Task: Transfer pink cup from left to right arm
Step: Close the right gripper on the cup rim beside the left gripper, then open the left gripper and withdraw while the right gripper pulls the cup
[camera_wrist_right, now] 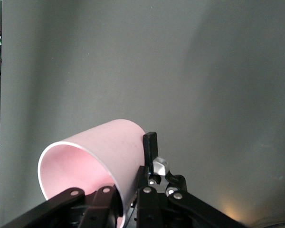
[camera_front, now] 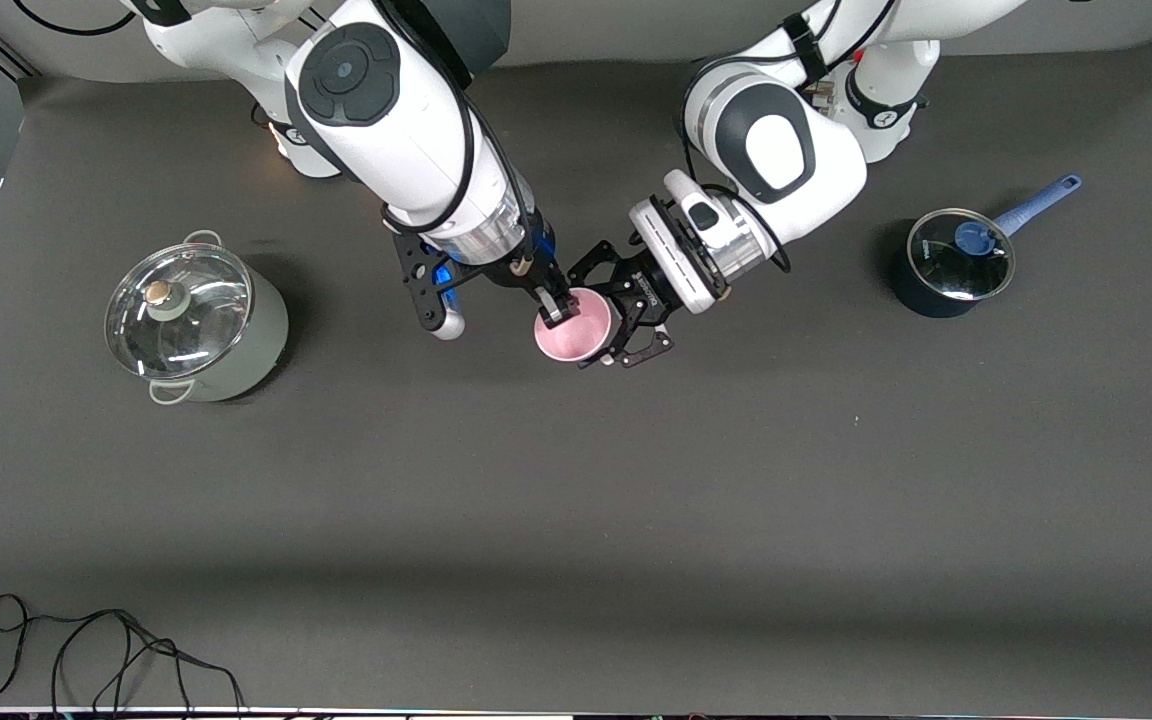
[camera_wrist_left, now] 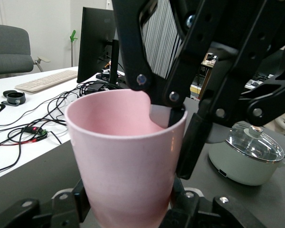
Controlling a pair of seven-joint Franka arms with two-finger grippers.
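Above a dark grey table [camera_front: 576,520], pink cup [camera_front: 574,326] clamped at once by left gripper [camera_front: 626,320] and right gripper [camera_front: 558,304]; office desk [camera_wrist_left: 23,114] nearby; no legible writing.

Mid-frame, held above dark grey table [camera_front: 576,480]: small pale pink plastic tumbler [camera_front: 576,330], tipped | left gripper [camera_front: 626,325], black linkage claw, clamped round tumbler base | right gripper [camera_front: 558,306], slim black fingers pinching rim | centre-left of frame: pale green lidded pot [camera_front: 196,320] | upper right of frame: dark blue-handled saucepan [camera_front: 956,262].
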